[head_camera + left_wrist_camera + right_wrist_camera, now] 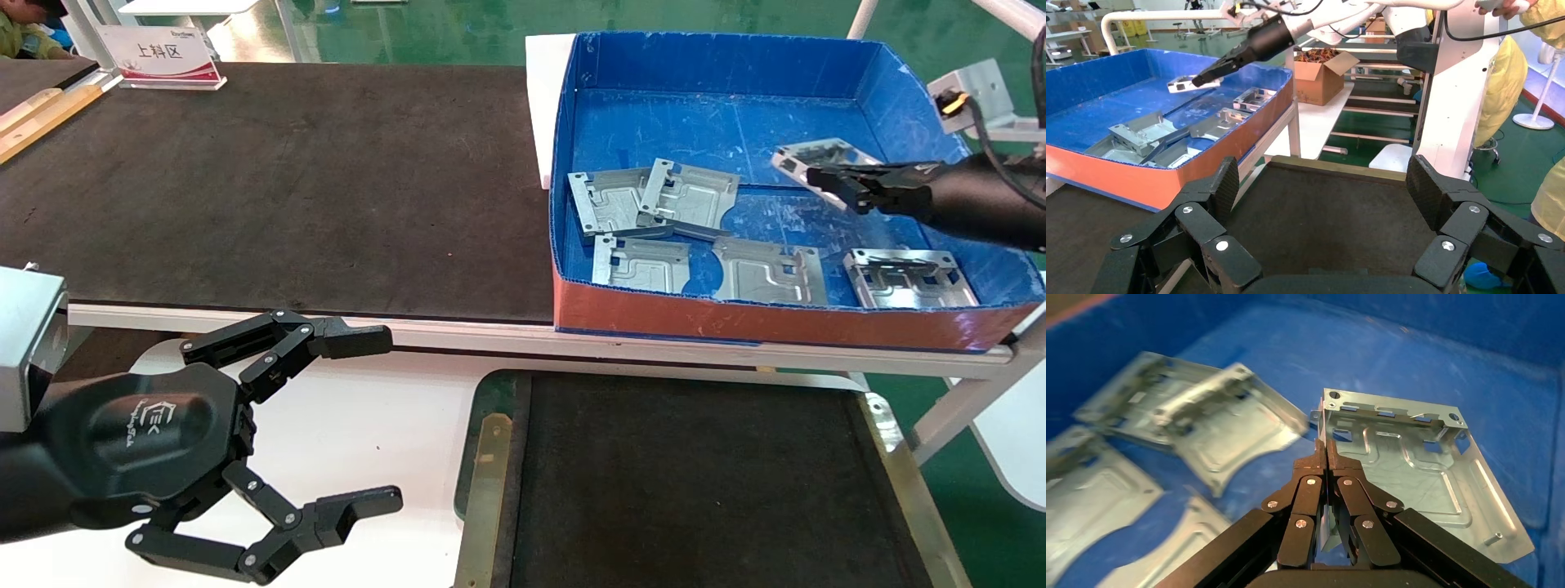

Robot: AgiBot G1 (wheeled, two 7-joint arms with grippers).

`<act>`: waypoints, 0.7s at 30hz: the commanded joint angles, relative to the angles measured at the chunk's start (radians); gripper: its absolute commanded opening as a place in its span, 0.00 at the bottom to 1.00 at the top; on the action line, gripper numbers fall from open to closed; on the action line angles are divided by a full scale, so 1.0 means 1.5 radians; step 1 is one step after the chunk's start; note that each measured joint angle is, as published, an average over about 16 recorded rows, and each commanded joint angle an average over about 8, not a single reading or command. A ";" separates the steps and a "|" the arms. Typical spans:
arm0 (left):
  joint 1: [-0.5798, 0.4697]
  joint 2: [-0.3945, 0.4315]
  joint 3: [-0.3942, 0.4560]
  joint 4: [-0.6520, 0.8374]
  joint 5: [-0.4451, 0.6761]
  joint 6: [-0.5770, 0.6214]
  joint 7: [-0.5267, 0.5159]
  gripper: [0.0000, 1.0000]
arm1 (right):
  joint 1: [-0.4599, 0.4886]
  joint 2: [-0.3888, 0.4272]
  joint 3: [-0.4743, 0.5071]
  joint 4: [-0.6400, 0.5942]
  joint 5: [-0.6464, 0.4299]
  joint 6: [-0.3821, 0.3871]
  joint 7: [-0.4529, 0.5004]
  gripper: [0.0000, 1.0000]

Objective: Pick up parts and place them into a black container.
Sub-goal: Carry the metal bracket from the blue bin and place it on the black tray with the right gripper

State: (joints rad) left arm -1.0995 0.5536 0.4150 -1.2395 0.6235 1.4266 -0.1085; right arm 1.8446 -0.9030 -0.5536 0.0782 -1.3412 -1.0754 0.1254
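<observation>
Silver part [820,157] pinched edgewise by right gripper [821,180] above blue box [899,82] (left gripper [372,416] fingers spread).

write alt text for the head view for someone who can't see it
The right gripper holds one metal part lifted above the blue box, where five more parts lie. The left gripper hangs open at lower left, beside the black container, which holds no parts.

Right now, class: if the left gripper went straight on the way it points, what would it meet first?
The open left gripper points across the black container, whose floor lies just ahead. Likely that floor or its far rim comes first, with a white frame post beyond; depth is unclear.
</observation>
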 commanded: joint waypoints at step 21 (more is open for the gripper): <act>0.000 0.000 0.000 0.000 0.000 0.000 0.000 1.00 | 0.073 0.053 0.006 0.070 0.030 -0.318 -0.032 0.00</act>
State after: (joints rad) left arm -1.0995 0.5536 0.4150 -1.2395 0.6235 1.4266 -0.1085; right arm 1.9424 -0.8237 -0.5467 0.2062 -1.2818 -1.5308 0.0896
